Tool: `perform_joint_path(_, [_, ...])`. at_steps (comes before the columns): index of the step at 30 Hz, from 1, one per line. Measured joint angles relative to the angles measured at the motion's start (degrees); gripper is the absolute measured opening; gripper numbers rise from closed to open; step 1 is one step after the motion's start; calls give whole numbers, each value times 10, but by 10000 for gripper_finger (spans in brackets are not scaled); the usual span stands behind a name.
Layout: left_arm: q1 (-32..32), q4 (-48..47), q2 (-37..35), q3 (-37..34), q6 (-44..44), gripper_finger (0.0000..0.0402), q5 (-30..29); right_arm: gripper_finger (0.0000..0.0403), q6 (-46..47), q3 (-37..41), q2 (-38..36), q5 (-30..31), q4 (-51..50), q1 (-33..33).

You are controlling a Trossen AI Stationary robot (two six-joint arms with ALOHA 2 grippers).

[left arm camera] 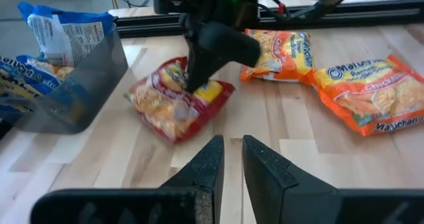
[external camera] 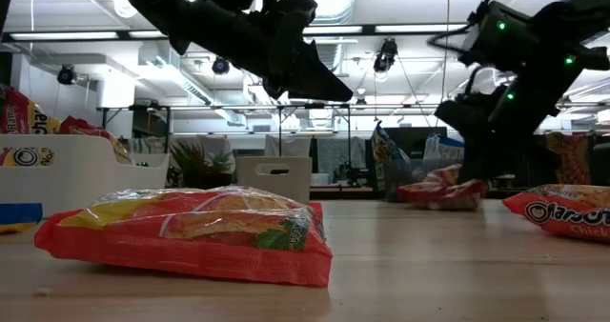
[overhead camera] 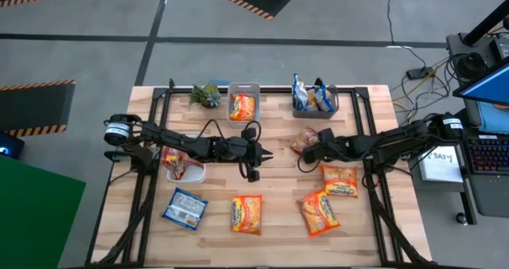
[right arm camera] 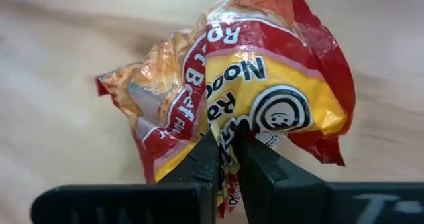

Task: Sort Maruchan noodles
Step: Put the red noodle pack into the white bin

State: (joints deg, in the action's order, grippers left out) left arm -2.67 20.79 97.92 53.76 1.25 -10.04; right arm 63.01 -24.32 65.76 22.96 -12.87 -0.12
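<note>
The noodle packets lie flat on the wooden table: one blue (overhead camera: 184, 208), three orange (overhead camera: 246, 214) (overhead camera: 320, 212) (overhead camera: 340, 180), and a crumpled red one (overhead camera: 302, 139) (left arm camera: 172, 108). My right gripper (right arm camera: 226, 144) (overhead camera: 308, 150) is shut on that red packet. My left gripper (left arm camera: 232, 158) (overhead camera: 269, 154) hovers above the table's middle, shut and holding nothing, pointing toward the red packet from the left. Three bins hold further packets: red ones in the white bin (overhead camera: 183, 165), an orange one in the far bin (overhead camera: 243, 103), blue ones in the grey bin (overhead camera: 314, 98). My right gripper pinches a crinkled fold of the red packet's wrapper (right arm camera: 222, 121) between its two fingers. The fingers (left arm camera: 199, 65) come down at it from above, slanting from the table's right. The packet's underside (external camera: 440, 196) rests on the table.
A small green plant (overhead camera: 207, 94) stands at the far edge, left of the bins. Black frame rails (overhead camera: 151, 181) run along both sides of the table. Bare wood lies between the two grippers and along the near edge. Desks and monitors stand off the table's right side.
</note>
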Motion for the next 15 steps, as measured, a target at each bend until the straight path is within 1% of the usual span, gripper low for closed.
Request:
perform_joint_path(3, [1,-8,-2,0,-14,46,0,31,-31,0,12,-26,50,9])
perform_joint_path(6, [4,-22,-2,0,-25,69,1,31,-51,0,27,-39,76,18])
perform_joint_path(11, [10,-28,-2,0,-38,130,1,31,-52,-5,54,-34,83,31])
perform_joint_path(15, [11,-10,11,0,-38,175,1,31,-52,-6,74,-30,94,38])
